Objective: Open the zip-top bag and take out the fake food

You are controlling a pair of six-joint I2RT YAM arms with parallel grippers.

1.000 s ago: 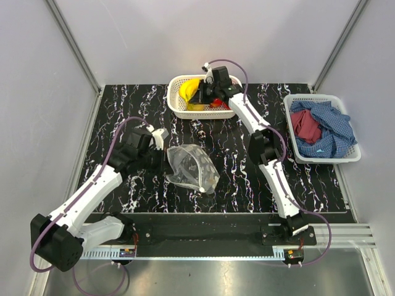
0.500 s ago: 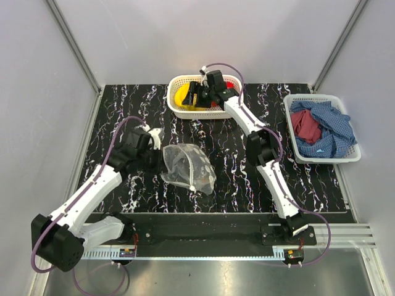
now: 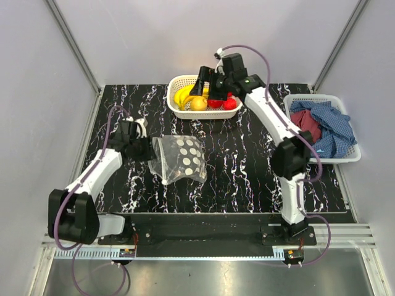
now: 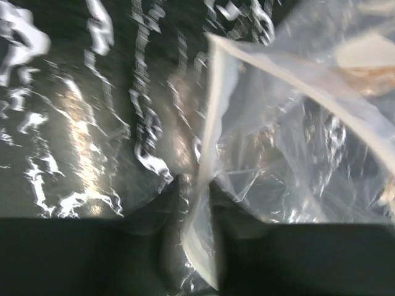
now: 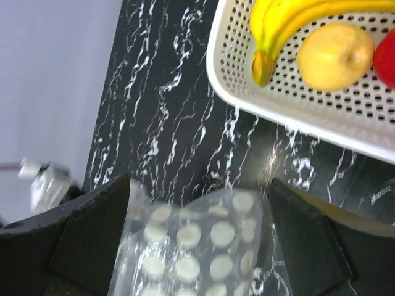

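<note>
The zip-top bag [image 3: 179, 159], clear with white dots, lies on the black marbled table with its mouth end still raised. My left gripper [image 3: 150, 148] is at its left edge. In the left wrist view the jaws stand apart, with the bag's zip strip [image 4: 210, 123] loose between the fingers [image 4: 234, 216], so the left gripper [image 4: 191, 203] is open. The fake food lies in the white mesh basket [image 3: 179, 114]: a banana bunch [image 3: 183, 95], a yellow-orange fruit [image 3: 198, 103] and red pieces [image 3: 223, 103]. My right gripper [image 3: 207, 86] hovers above that basket, wide open and empty. The right wrist view shows the bananas [image 5: 290, 24], the yellow fruit [image 5: 336, 55] and the bag [image 5: 197, 253] far below.
A second white basket [image 3: 311, 97] at the right edge holds red and blue cloths [image 3: 324, 126]. Grey walls close in the table on three sides. The arm bases sit on the near rail.
The right gripper has opened and lifted out of the basket, leaving the fruit there. The left gripper has moved left and opened, and the bag has shifted left, its mouth end still raised.
</note>
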